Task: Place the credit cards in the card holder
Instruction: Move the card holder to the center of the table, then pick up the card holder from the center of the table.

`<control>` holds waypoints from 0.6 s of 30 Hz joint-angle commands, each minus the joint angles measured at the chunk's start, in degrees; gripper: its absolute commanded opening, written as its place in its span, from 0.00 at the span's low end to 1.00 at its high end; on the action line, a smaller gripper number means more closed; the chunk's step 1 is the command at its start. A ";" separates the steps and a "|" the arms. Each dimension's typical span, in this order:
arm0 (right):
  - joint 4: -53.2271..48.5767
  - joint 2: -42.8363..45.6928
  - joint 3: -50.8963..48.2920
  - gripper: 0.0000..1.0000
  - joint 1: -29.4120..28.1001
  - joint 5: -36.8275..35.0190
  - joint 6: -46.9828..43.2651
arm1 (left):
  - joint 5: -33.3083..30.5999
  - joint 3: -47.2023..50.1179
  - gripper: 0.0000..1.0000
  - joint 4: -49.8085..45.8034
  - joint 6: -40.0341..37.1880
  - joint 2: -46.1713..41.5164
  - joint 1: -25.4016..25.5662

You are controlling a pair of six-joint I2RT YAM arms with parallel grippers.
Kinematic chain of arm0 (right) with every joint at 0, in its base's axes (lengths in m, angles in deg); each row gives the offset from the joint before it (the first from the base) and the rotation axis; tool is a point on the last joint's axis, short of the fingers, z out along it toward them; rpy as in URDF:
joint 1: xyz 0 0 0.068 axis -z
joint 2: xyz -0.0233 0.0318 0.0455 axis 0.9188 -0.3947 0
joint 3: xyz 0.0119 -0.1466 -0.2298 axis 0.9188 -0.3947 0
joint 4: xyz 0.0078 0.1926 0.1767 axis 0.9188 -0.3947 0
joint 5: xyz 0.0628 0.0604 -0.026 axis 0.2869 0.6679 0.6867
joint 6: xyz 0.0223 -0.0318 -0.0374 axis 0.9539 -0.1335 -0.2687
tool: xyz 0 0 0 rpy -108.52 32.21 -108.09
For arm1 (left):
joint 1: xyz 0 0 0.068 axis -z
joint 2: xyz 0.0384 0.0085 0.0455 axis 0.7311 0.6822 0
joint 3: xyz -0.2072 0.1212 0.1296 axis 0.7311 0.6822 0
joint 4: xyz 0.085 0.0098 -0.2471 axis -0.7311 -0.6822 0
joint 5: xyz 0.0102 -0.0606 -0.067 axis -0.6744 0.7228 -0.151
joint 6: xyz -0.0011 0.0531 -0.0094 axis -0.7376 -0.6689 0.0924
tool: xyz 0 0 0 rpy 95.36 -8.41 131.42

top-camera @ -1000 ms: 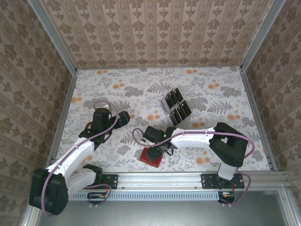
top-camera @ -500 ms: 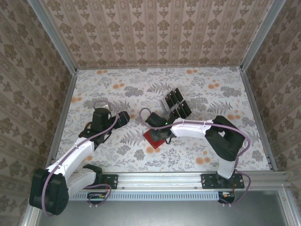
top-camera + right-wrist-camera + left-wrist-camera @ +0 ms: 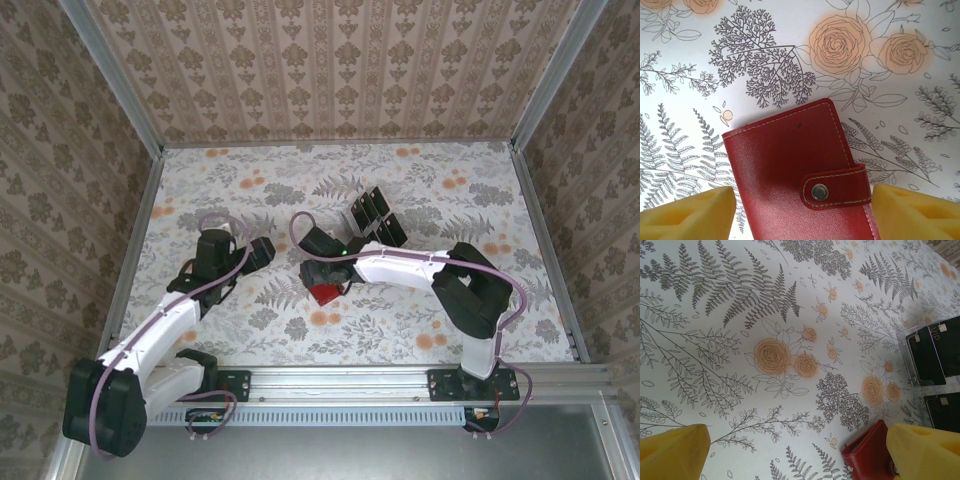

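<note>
Red grained card holder (image 3: 785,165) lies closed; flap fastened by silver snap (image 3: 820,191).

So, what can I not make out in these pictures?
Top external: the right arm covers most of the card holder.
Right wrist: the bottom edge cuts the card holder; whether the right end effector grips it is unclear.
Left wrist: the right edge cuts the credit cards; count unknown.
</note>
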 commanded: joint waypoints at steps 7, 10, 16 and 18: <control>-10.03 -3.26 5.25 0.61 -2.35 -7.92 -6.58 | -0.50 -0.62 1.00 -3.69 -0.90 -1.95 -3.92; -9.85 -4.36 5.54 0.60 -2.30 -7.78 -7.63 | 0.07 -0.32 1.00 -3.49 -0.83 -1.91 -4.57; -9.86 -6.75 6.65 0.57 -2.27 -7.65 -8.51 | 0.89 0.46 1.00 -2.64 -0.77 -1.45 -5.31; -9.87 -7.40 6.72 0.55 -2.14 -7.83 -8.65 | 1.02 0.69 1.00 -2.42 -0.77 -1.26 -5.59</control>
